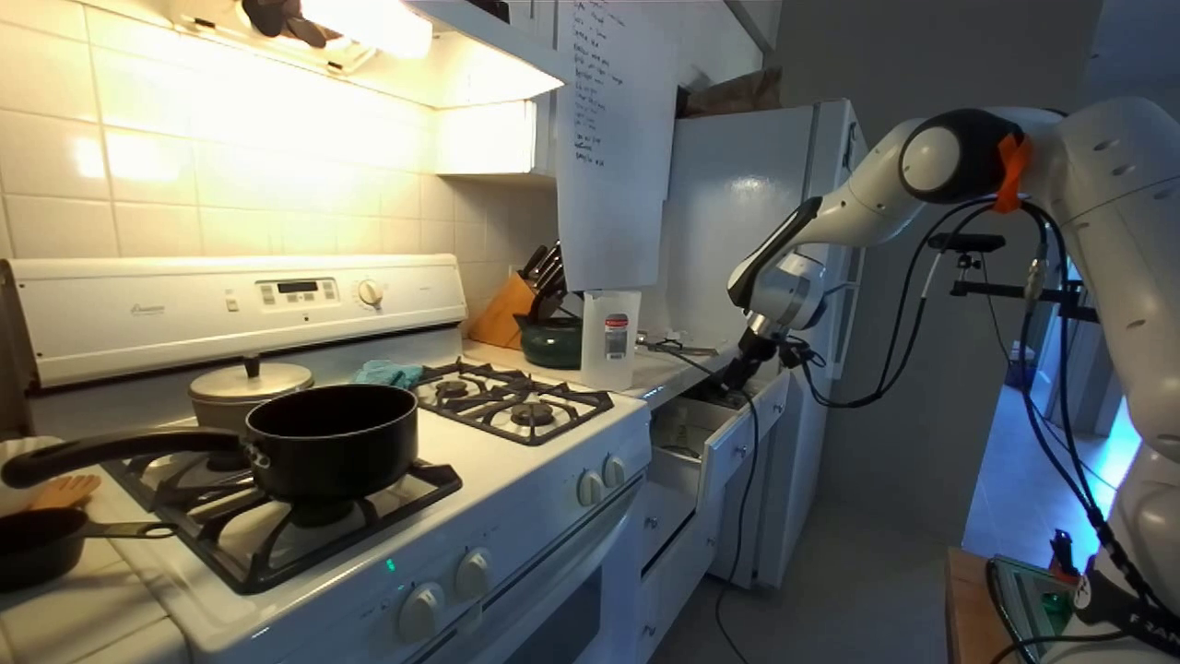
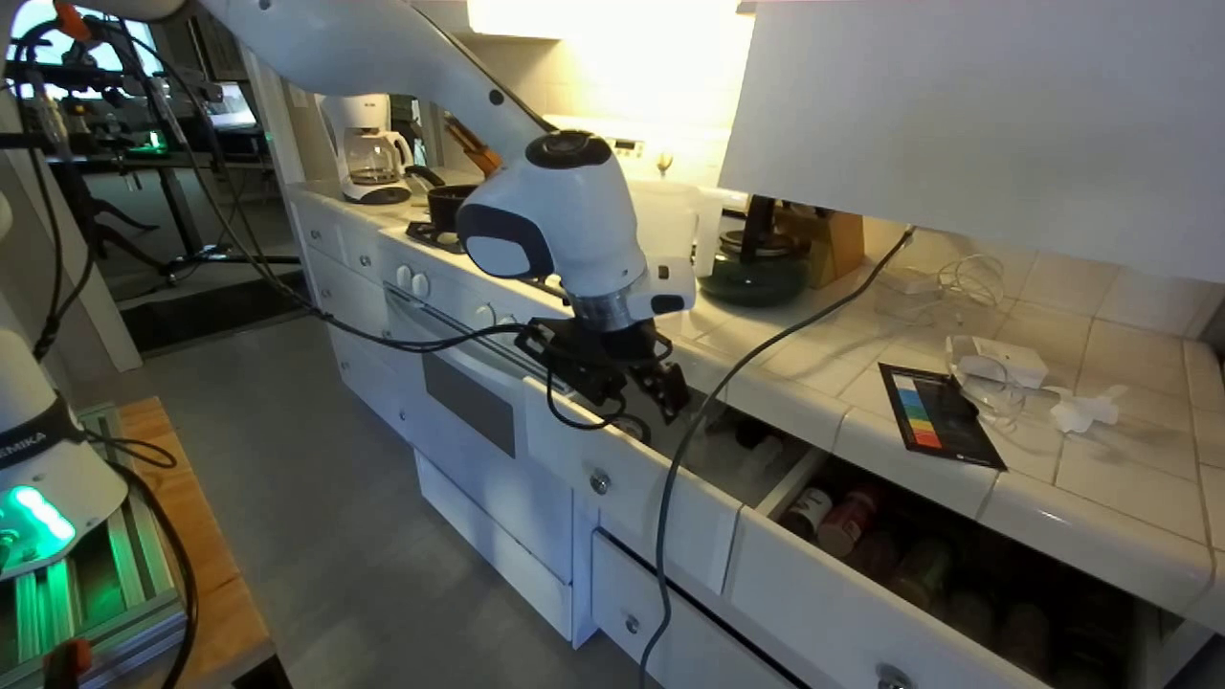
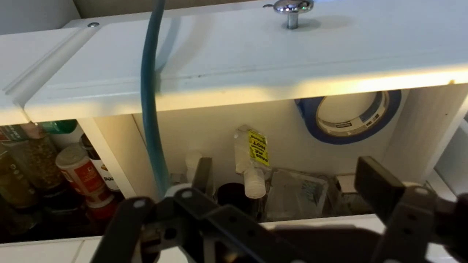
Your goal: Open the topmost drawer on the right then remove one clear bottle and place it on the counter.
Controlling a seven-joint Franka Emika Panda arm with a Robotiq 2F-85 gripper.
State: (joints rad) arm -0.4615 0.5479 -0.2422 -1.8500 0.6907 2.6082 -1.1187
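The topmost drawer (image 1: 724, 466) (image 2: 703, 536) stands pulled out, its flat white front toward the robot. Inside it, in the wrist view, a clear bottle (image 3: 245, 149) with a white cap and yellow label lies tilted, cap toward the counter side. A second pale, clear-looking bottle (image 3: 191, 159) is partly hidden behind a finger. Above this drawer hangs my gripper (image 3: 287, 179), also seen in both exterior views (image 1: 735, 376) (image 2: 660, 388). Its jaws are wide apart with nothing held; the labelled bottle shows between them, untouched. The counter (image 2: 1129, 488) is white-tiled, directly behind the drawer.
A blue tape roll (image 3: 318, 124) and a clear plastic box (image 3: 292, 195) share the drawer. Beside it, another open drawer holds spice jars (image 3: 86, 175). A loose cable (image 2: 670, 498) hangs across the drawer front. On the counter are a colour card (image 2: 943, 416) and a green pot (image 2: 756, 277).
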